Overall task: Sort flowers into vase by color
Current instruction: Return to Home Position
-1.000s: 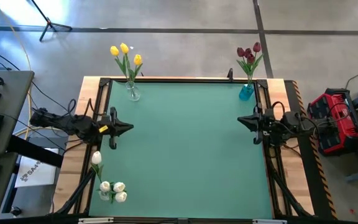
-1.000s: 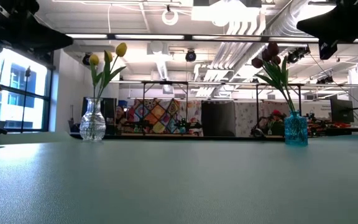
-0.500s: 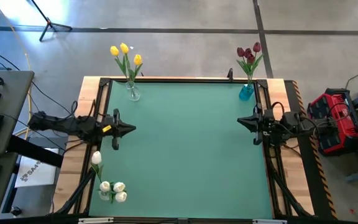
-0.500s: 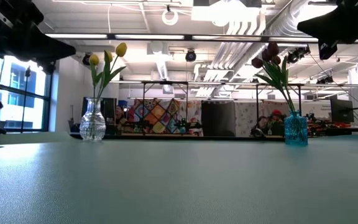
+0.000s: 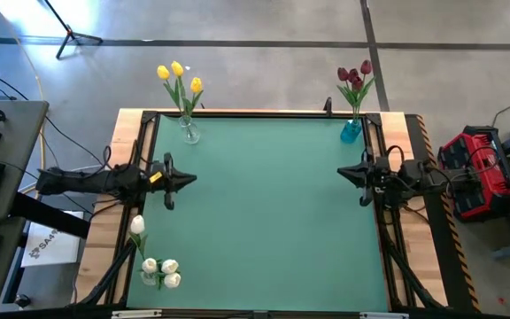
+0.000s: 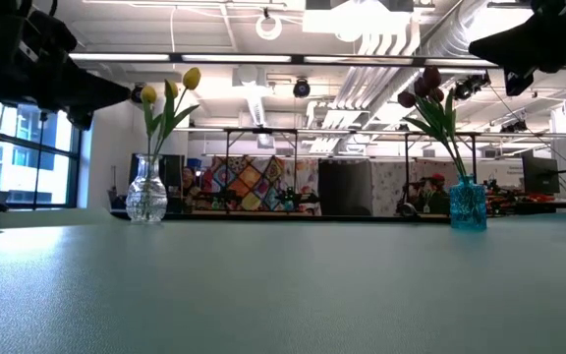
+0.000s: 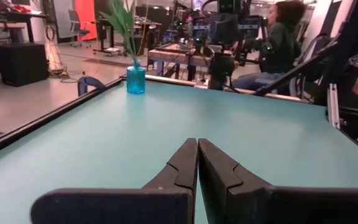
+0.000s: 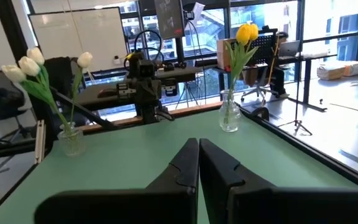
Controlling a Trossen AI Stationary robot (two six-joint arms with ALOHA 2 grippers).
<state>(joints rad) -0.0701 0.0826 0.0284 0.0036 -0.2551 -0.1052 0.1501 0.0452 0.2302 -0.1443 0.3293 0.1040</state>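
We note left gripper at left edge of table, fingers pressed together, nothing held. Right gripper faces it from right edge, likewise closed tight and empty.

Yellow tulips in clear vase: near left gripper, toward table's far edge. White tulips in second clear vase: other side of left gripper, at front corner. Dark red tulips in blue vase: near right gripper, at far corner.
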